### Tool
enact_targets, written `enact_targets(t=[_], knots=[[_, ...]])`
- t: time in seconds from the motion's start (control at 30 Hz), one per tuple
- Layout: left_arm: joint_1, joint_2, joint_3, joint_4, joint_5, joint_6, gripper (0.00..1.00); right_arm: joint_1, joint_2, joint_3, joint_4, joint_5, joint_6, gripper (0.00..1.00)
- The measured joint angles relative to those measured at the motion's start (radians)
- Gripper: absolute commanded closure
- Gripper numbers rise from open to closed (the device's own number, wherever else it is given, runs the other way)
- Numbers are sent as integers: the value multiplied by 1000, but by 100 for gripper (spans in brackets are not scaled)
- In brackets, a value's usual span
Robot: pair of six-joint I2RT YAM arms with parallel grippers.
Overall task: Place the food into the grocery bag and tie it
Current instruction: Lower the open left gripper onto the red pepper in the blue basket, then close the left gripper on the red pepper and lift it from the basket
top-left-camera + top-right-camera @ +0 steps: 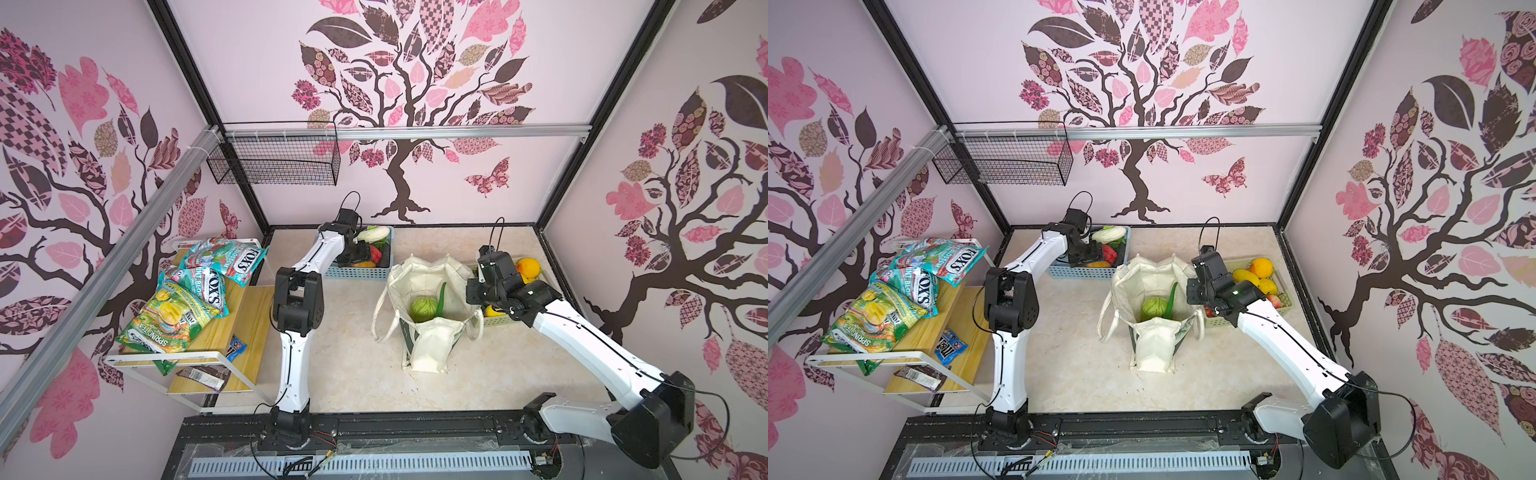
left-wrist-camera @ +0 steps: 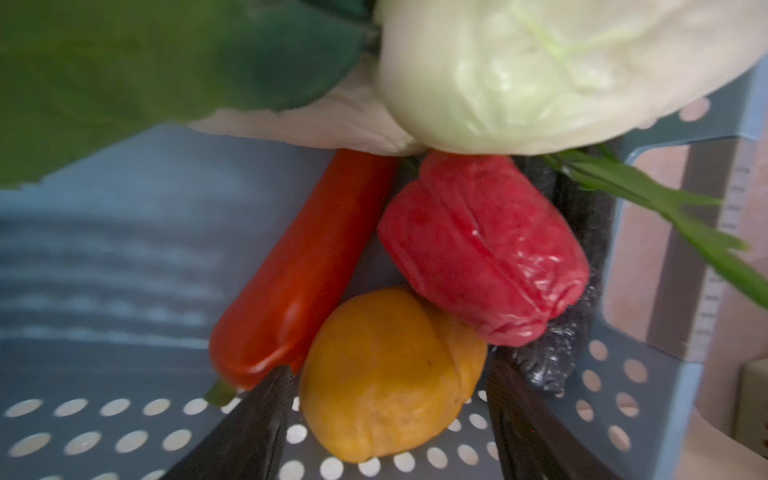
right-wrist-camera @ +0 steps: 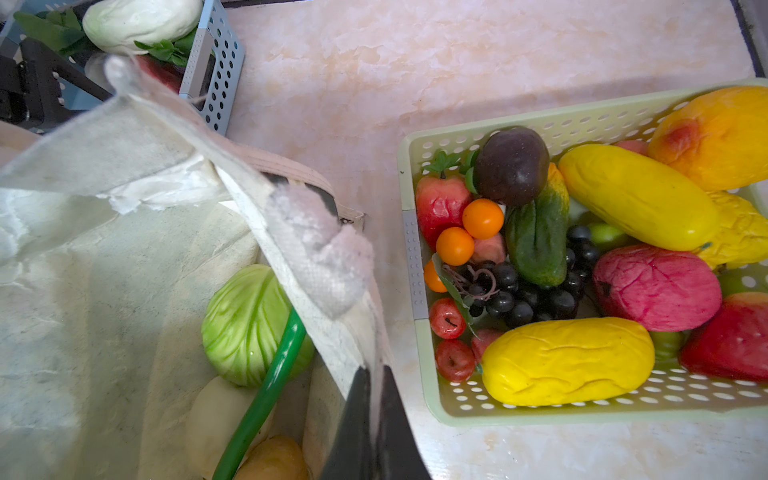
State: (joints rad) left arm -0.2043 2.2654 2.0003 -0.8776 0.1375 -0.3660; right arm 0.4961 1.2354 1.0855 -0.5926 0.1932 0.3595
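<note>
Right tool (image 3: 374,382) pinches the grocery bag (image 3: 83,270) rim to hold it open; left tool (image 2: 390,365) gapes wide around orange food (image 2: 382,395).

Two white-and-black arms on a black rail (image 1: 415,428)
The left arm (image 1: 296,365) and right arm (image 1: 582,338) wear glossy white shells with thin black cables along them, boxy matte-black joint housings (image 1: 297,305), and a black cable loop (image 1: 351,201) above each wrist. A small green light (image 1: 1236,292) glows on the right arm. The left hand (image 2: 390,370) has dark, textured fingers (image 2: 257,428).
</note>
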Motion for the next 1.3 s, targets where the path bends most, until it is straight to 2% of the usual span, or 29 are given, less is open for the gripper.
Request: enact_targets(t=[0.27,0.53,0.73,0.83,1.07,1.3], knots=[[15,-3,-13,48,169,-50,25,0,-2,-3,2,0,0,98],[16,-109,-116,128,292,-107,25,0,-7,-13,14,-4,0,98],[6,-143,-121,171,343,-127,26,0,-7,-14,20,-7,0,98],[-1,-143,-123,171,321,-130,26,0,-8,-15,21,-7,0,98],[-5,-144,-123,122,134,-91,26,0,-10,-17,21,-7,0,98],[0,-129,-121,121,60,-49,25,0,-10,-17,21,-8,0,98]])
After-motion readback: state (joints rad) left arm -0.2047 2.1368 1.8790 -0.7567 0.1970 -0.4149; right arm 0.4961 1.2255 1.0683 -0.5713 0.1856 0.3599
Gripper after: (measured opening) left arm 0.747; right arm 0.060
